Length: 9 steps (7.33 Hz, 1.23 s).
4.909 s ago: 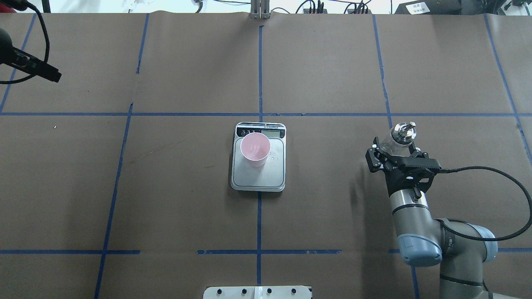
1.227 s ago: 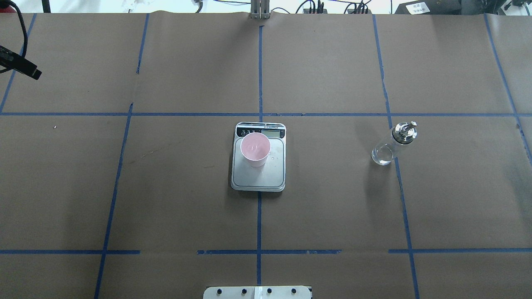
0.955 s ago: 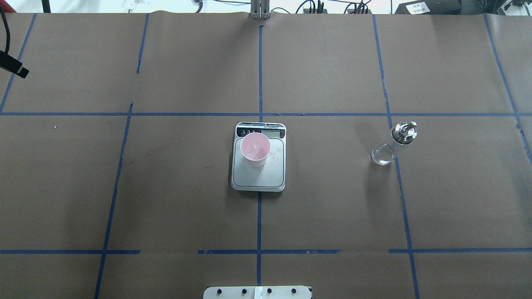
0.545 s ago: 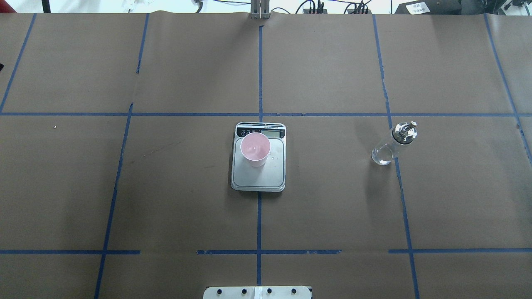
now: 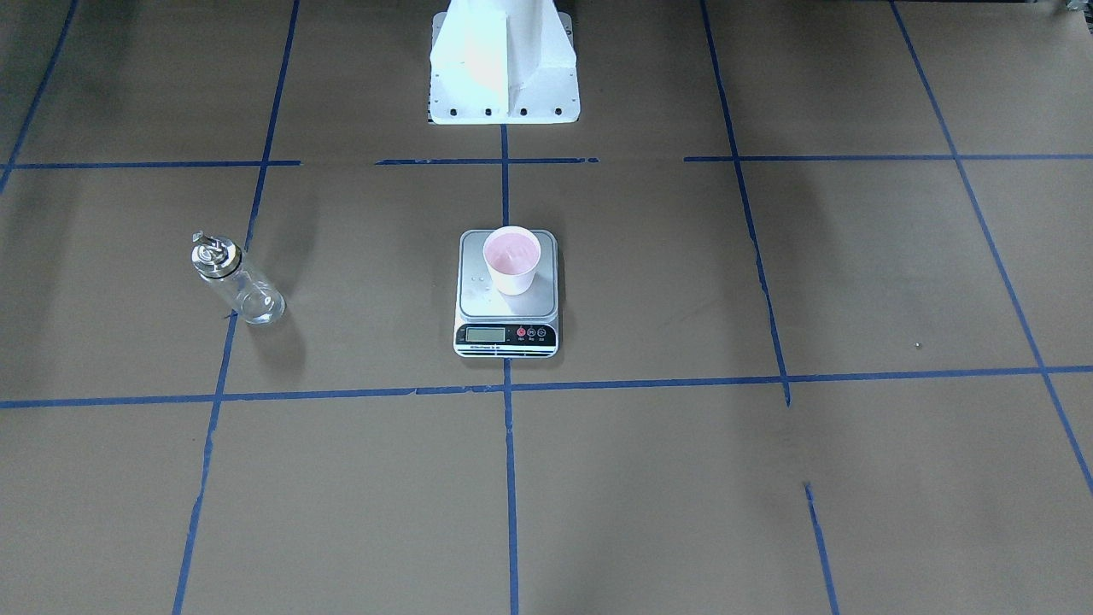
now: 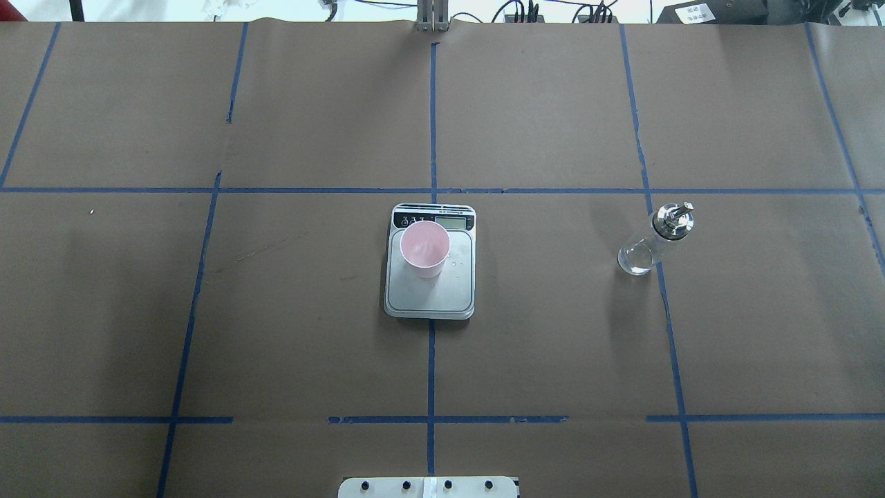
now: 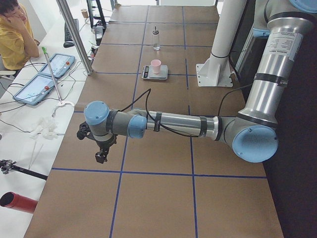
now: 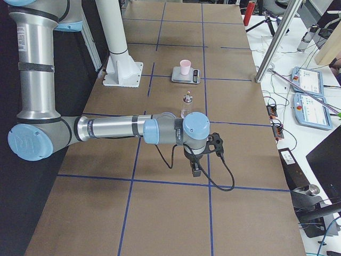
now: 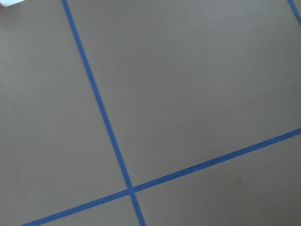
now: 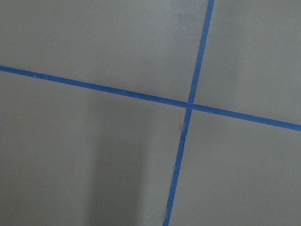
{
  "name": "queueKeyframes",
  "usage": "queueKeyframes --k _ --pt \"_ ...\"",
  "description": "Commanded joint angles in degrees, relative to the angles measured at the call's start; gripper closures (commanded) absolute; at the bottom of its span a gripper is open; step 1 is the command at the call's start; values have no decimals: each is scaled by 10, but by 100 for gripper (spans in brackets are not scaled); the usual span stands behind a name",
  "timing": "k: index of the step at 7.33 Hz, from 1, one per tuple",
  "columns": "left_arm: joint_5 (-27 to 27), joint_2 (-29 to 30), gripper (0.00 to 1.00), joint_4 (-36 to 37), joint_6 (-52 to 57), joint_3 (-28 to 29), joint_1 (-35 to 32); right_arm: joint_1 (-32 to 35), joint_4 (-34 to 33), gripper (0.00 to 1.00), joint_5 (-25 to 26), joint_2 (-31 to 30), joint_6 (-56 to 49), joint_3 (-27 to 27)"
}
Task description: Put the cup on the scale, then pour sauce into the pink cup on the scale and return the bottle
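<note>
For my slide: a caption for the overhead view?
Pink cup on the scale; bottle standing apart on the robot's right.

The counter [image 6: 553,360] is brown, crossed by a blue tape grid [image 6: 432,124]. The cup [image 6: 424,246] is pale pink. The scale [image 6: 430,297] is silver-grey with a black strip. The bottle [image 6: 643,249] is clear and silver-capped, its sauce [image 6: 635,261] seemingly colourless.

The left arm [image 7: 171,122] reaches out nearly level from its bent blue elbow joint. Its forearm is extended and its wrist turned down, so the left end effector [image 7: 100,157] points downward. The right arm [image 8: 109,128] is posed alike: forearm level, wrist bent, right end effector [image 8: 195,170] hanging straight down. Whether either end effector's fingers are parted or closed cannot be told from these side views.
</note>
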<state>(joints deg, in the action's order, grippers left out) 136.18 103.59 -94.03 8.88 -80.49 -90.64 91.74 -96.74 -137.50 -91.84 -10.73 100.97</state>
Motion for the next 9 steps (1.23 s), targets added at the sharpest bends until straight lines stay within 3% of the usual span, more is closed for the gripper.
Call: queueKeyframes --k 1,3,5,6,7,9 --pt "-4 6 0 93 20 -11 -11 -16 -92 0 63 3 -7 61" --pt "-1 -32 0 70 66 -12 -12 -15 -93 0 66 -4 -7 63" --pt "-10 -44 0 -24 42 -6 -12 -15 -91 0 65 -10 -1 66" --pt "-13 -57 0 -37 40 -8 -12 -15 -92 0 65 -10 1 60" --pt "-23 -54 0 -28 42 -12 -15 -16 -92 0 65 -4 1 47" --pt "-28 -47 0 114 44 -81 -10 -23 -92 0 65 4 -1 49"
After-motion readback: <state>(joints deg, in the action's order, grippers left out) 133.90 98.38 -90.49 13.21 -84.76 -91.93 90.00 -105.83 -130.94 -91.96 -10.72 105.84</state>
